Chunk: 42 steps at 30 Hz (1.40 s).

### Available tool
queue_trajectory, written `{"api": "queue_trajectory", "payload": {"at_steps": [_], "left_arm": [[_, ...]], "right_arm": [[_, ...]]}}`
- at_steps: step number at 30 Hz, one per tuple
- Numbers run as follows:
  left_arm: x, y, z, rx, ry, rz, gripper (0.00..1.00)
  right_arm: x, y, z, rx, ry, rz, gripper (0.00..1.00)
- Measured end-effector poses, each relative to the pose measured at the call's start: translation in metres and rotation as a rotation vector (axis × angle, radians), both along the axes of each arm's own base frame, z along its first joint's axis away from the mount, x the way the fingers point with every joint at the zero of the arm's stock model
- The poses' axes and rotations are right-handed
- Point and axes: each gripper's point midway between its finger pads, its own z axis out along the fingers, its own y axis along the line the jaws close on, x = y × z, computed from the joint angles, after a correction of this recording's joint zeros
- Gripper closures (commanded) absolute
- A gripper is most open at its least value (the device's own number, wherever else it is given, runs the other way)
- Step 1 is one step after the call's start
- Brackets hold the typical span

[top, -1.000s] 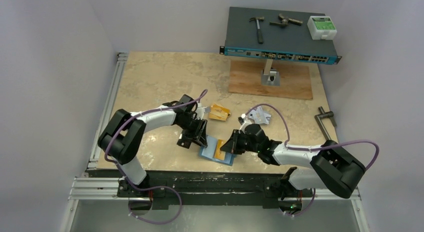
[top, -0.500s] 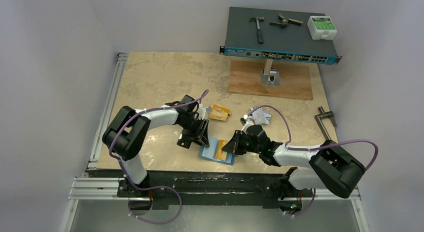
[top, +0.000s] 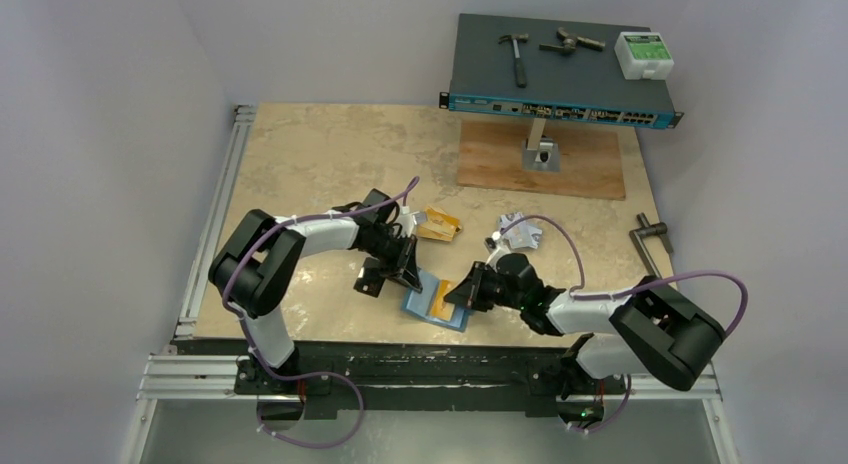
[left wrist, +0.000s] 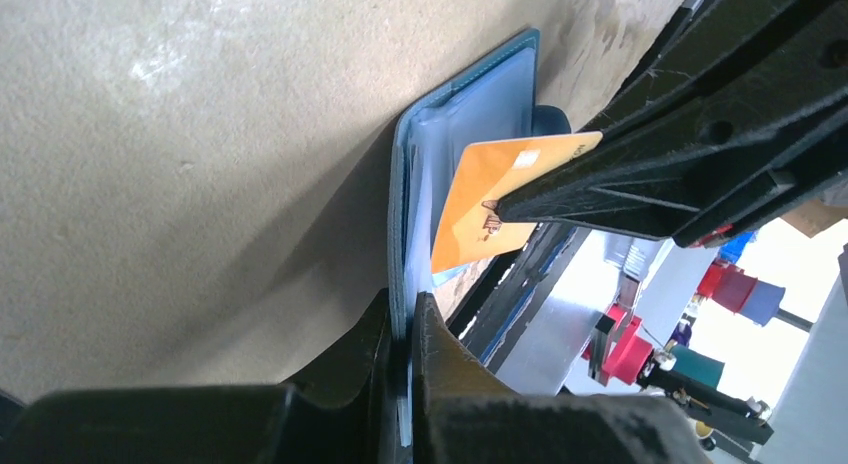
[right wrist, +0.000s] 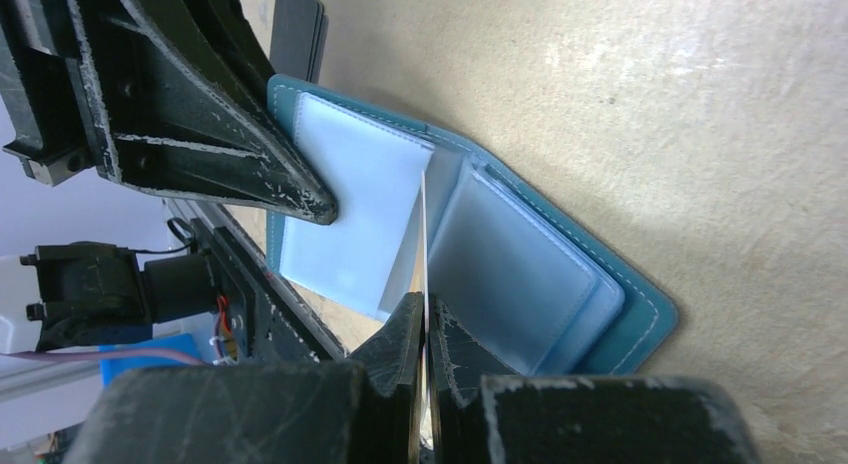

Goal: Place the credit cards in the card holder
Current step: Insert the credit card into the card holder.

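Observation:
The teal card holder [top: 428,309] lies open on the table near the front edge, its pale inner pockets [right wrist: 510,264] facing up. My left gripper [top: 408,281] is shut on the card holder's [left wrist: 470,114] left edge, and the left gripper [left wrist: 403,309] shows that edge pinched between its jaws. My right gripper [top: 458,294] is shut on an orange credit card [top: 441,300] that stands over the open holder. The card [left wrist: 495,199] is seen edge-on between the jaws of the right gripper [right wrist: 424,309]. More orange cards [top: 438,224] and silver-white cards [top: 520,231] lie behind.
A dark flat stack [right wrist: 298,24] lies just beyond the holder by the left fingers [right wrist: 200,134]. At the back stand a network switch [top: 560,74] with tools on it and a wooden board [top: 540,162]. A metal handle [top: 650,234] sits at the right edge.
My left gripper has shut on the card holder's edge; before, its jaws stood apart there. The right gripper with the orange card has shifted slightly toward the holder.

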Motion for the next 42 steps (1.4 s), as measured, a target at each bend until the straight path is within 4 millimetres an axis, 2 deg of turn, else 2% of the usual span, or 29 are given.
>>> {"api": "queue_trajectory", "payload": {"at_steps": [7,11,15,20,25,29,33,36,42], "left_arm": [[0.005,-0.003,0.004,-0.038,-0.012,0.003,1.00],[0.014,0.001,0.004,-0.054,-0.013,0.036,1.00],[0.019,0.002,0.002,-0.082,0.003,0.063,1.00],[0.018,0.000,-0.001,-0.120,0.025,0.064,1.00],[0.019,0.002,-0.005,-0.132,0.040,0.073,1.00],[0.020,0.006,-0.008,-0.131,0.046,0.086,1.00],[0.019,0.008,-0.011,-0.134,0.045,0.089,0.95],[0.017,0.008,-0.011,-0.142,0.046,0.085,0.89],[0.014,0.009,-0.013,-0.147,0.050,0.084,0.86]], "right_arm": [[0.000,-0.015,0.001,0.063,0.023,-0.063,1.00],[0.002,-0.021,0.011,0.114,0.010,-0.105,1.00],[0.011,-0.020,0.030,0.168,-0.042,-0.137,1.00],[0.023,-0.022,0.043,0.192,-0.094,-0.190,1.00],[0.028,-0.024,0.034,0.174,-0.083,-0.219,1.00],[0.030,-0.024,0.015,0.144,-0.037,-0.235,1.00],[0.031,-0.019,0.001,0.145,0.003,-0.244,1.00],[0.032,-0.012,-0.001,0.166,0.016,-0.231,1.00],[0.035,-0.004,0.004,0.198,0.003,-0.220,1.00]]}}
